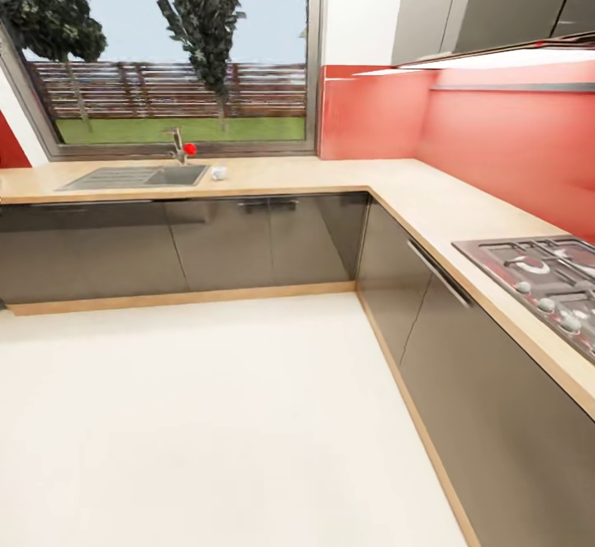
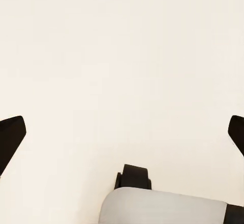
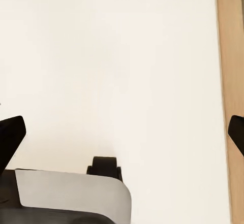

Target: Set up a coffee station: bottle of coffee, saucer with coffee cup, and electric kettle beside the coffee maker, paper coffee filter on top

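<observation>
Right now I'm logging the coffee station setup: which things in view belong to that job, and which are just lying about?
Belongs to the job:
countertop
small white thing beside the sink, probably the coffee cup, too small to be sure

Just there:
sink
tap with a red knob
hob

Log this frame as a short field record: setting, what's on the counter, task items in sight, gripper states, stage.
setting: L-shaped kitchen, wooden countertop, red backsplash, window
counter items: sink with faucet; small white object beside the sink, too small to identify; gas hob
task items in sight: none clearly identifiable
left gripper: open, empty, over the pale floor
right gripper: open, empty, over the floor near the wooden plinth
stage: robot standing back from the counters, nothing held
</observation>
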Robot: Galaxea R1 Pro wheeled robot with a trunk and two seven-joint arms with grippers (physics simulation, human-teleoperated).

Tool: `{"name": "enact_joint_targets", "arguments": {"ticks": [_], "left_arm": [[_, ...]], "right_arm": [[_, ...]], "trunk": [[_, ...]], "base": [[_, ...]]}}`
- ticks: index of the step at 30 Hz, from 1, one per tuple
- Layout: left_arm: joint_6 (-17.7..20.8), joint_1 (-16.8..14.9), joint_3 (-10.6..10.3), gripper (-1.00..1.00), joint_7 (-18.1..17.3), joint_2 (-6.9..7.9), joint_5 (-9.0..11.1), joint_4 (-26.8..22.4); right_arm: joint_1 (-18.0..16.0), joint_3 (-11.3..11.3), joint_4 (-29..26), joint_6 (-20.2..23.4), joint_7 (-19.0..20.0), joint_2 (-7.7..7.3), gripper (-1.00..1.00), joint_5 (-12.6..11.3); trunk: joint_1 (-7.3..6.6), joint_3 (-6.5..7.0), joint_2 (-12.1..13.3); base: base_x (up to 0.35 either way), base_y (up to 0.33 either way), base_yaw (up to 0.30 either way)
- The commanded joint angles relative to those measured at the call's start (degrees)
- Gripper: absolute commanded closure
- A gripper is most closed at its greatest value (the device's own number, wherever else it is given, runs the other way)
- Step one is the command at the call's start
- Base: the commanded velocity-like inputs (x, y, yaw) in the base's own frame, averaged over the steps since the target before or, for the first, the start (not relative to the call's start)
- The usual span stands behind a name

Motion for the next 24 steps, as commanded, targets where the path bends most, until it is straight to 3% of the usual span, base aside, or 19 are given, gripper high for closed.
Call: {"name": "enact_joint_targets", "arguments": {"ticks": [1,14,24], "left_arm": [[-0.2,0.0,0.1,-1.00,0.0,-0.01,0.0,0.1],[-0.2,0.0,0.1,-1.00,0.1,-0.01,0.0,0.1],[-0.2,0.0,0.0,-1.00,0.2,-0.14,0.0,0.0]], "right_arm": [[0.0,0.0,0.0,-0.1,0.0,-0.01,-1.00,0.2],[0.0,-0.1,0.0,-0.2,-0.2,-0.01,-1.00,0.2],[0.0,-0.2,0.0,-0.2,-0.2,-0.01,-1.00,0.2]], "trunk": [[0.03,-0.05,0.0],[0.03,0.03,0.0],[0.03,0.48,0.0]], "base": [[0.338,0.041,0.164],[0.330,0.093,0.258],[0.055,0.008,0.249]]}}
